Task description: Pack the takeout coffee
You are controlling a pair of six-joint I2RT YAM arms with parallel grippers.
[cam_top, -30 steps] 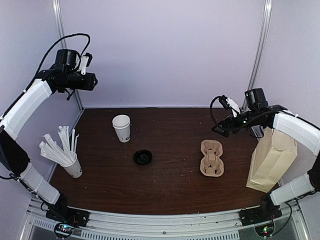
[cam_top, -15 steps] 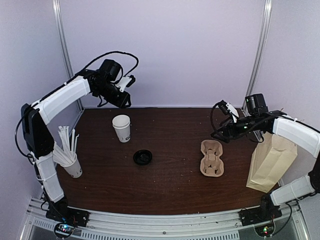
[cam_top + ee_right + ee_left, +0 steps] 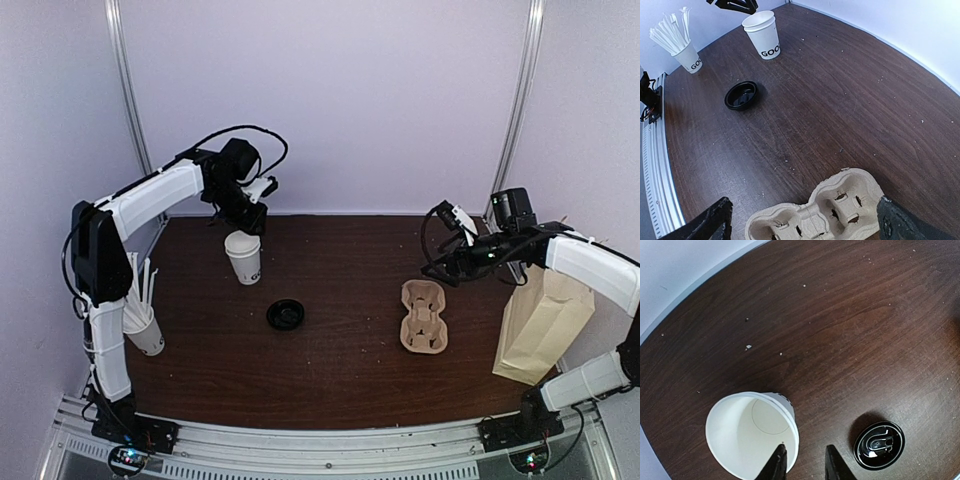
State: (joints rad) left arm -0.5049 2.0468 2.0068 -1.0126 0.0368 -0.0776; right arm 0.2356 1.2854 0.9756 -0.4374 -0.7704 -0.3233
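The takeout coffee cup [image 3: 243, 256], white paper with dark print, stands open and empty at the back left of the table; I see down into it [image 3: 747, 437]. Its round black lid [image 3: 286, 314] lies apart on the wood [image 3: 878, 445]. My left gripper [image 3: 245, 222] hovers just above the cup's rim. In the left wrist view the gripper [image 3: 805, 464] is narrowly open, with one finger over the cup's inside and the other outside its wall. My right gripper [image 3: 440, 262] hangs wide open above the brown pulp carrier [image 3: 815, 212], holding nothing.
A white cup full of wrapped straws [image 3: 140, 320] stands at the left edge. A brown paper bag [image 3: 545, 320] stands upright at the right, beside the carrier [image 3: 422, 316]. White walls close the back and sides.
My left arm has swung from high at the far left down and right to just over the cup, its jaws narrowing. The right arm has sunk slightly toward the carrier.
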